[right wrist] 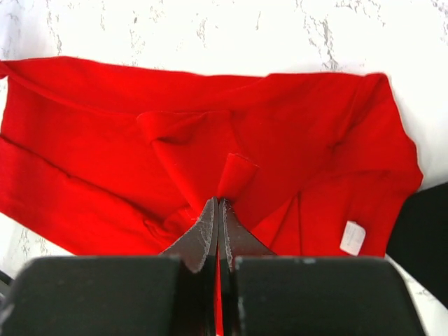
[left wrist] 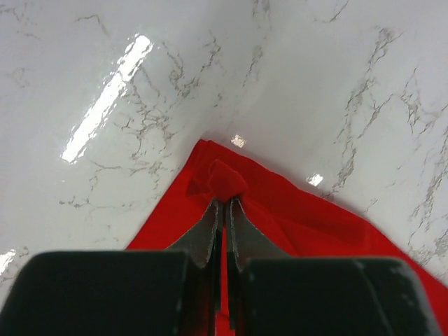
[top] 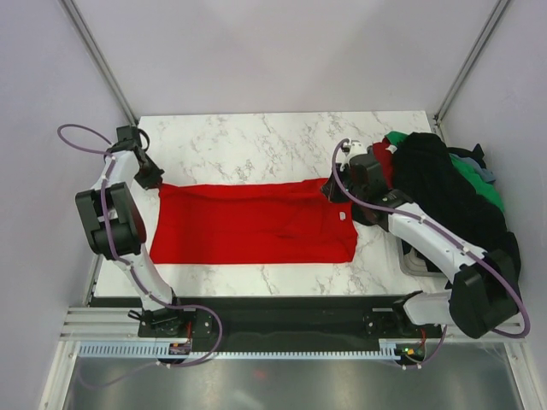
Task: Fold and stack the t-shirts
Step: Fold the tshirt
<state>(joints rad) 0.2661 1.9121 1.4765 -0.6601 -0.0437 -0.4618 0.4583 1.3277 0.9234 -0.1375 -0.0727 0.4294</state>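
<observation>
While the red shirt (top: 252, 222) lay spread flat on the table (top: 256, 141), the left gripper (left wrist: 222, 204) had its jaws pressed together on a small bunch of cloth at the shirt's far left corner. The right gripper (right wrist: 218, 204) was likewise clamped on a raised fold at the far right edge, with the white label (right wrist: 352, 238) just beside it. Right of that gripper sat a pile (top: 444, 184) of black and green shirts.

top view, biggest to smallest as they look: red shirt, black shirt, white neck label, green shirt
1. red t-shirt, spread flat
2. black t-shirt, heaped, partly hidden
3. green t-shirt, only scraps showing
4. white neck label
</observation>
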